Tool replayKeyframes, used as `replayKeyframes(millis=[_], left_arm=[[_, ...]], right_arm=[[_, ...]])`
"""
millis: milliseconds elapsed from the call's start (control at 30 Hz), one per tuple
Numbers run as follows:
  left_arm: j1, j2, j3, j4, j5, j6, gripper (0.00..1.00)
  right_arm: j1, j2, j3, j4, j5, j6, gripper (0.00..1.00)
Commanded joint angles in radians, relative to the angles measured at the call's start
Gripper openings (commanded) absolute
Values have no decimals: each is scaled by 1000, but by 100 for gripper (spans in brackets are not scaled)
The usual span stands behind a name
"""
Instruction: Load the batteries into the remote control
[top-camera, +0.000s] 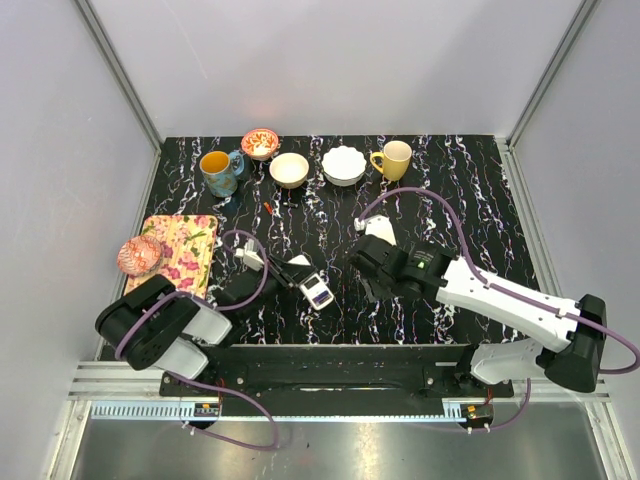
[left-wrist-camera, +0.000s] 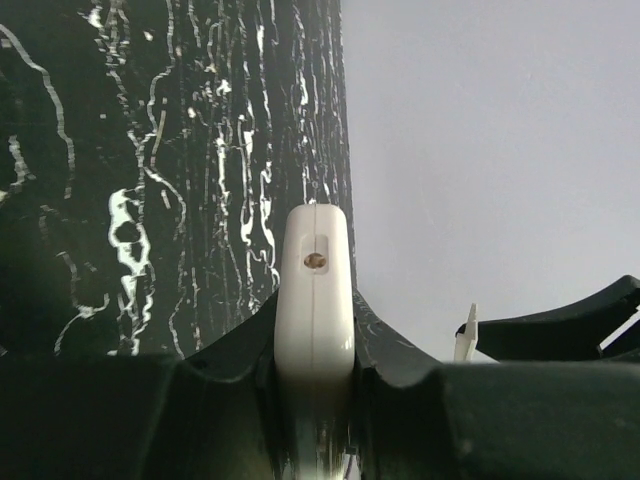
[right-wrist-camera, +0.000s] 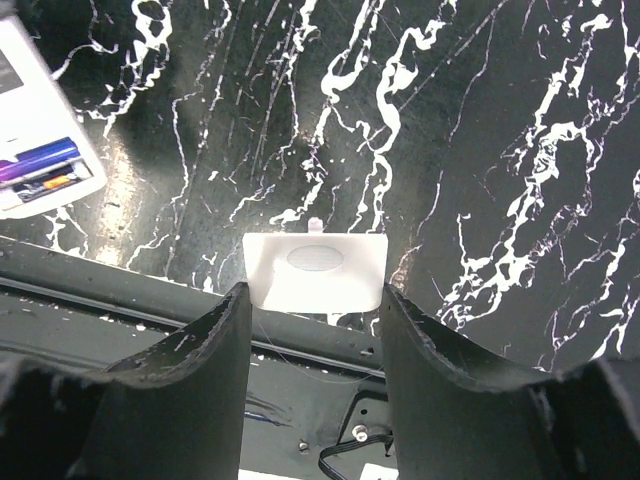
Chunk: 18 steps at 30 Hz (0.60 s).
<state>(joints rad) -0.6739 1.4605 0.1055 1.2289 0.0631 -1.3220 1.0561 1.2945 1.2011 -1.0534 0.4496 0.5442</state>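
Right wrist — battery (right-wrist-camera: 45, 158) print in remote control (right-wrist-camera: 40, 115) seems blurred.

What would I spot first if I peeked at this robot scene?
Probably the middle, where the left gripper pinches the remote control, its back open with batteries showing, and the right gripper holds a small white cover beside it. Next, the colourful row of mugs and bowls along the far edge.

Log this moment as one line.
left end effector: shut on remote control | right end effector: shut on battery cover | batteries: in remote control, uncovered
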Motion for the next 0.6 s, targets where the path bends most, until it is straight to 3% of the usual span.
replayKeyframes(millis=[0,233,433,567], left_arm=[[4,32,88,437,63,-46,0],[0,138,213,437,110,-141,0],[-1,210,295,437,123,-221,0],[-4,221,325,437,135,-198,0]], right_arm=[[-8,-43,-2,70,-60,-64,0],[-8,-32,46,115,-324,-162,0],[-8,57,135,47,-354,-193,0],[-57,107,176,29,-428,-204,0]])
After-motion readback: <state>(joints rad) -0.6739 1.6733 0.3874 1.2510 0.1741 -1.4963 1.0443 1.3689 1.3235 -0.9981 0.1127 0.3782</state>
